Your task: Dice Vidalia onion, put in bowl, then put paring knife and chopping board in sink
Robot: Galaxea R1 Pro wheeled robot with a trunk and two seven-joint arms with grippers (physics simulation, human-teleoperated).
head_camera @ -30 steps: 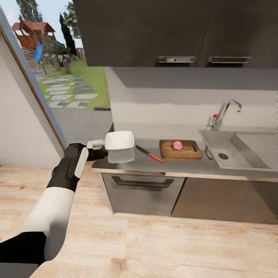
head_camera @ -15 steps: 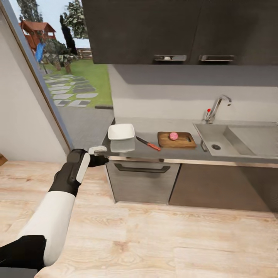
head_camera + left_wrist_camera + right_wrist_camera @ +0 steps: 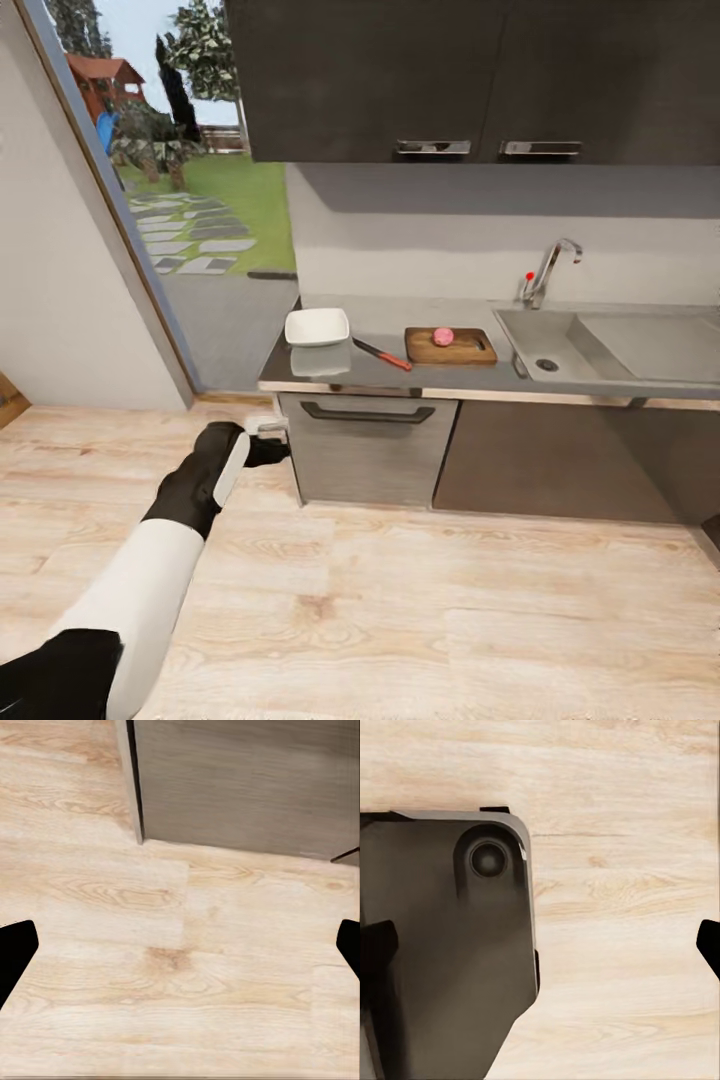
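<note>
Countertop w/ dark cabinet fronts runs across the head view, well ahead of the robot; light wood floor lies between.

Sink at the counter's right end: basin looks empty apart from the drain; faucet behind it. So the onion is already out of it.

Chopping board lies just left of the sink, long axis along the counter. Vidalia onion sits on it, near the middle, looks whole, so dicing prob. not yet done.

White bowl at the counter's left end, nothing visible inside.

Paring knife lies on the counter between bowl and board, red handle toward the front edge, blade angled back toward the bowl.

Key relation: the knife is up and to the right of the left gripper, which hangs below counter level by the cabinet's left corner, well apart from it. Left arm is the nearer judging by the head view.

Left gripper: fingers spread wide in its wrist view, floor between them, holding nothing. Right gripper: open too, fingertips at the frame's edges over floor and a dark part of the robot's base.
</note>
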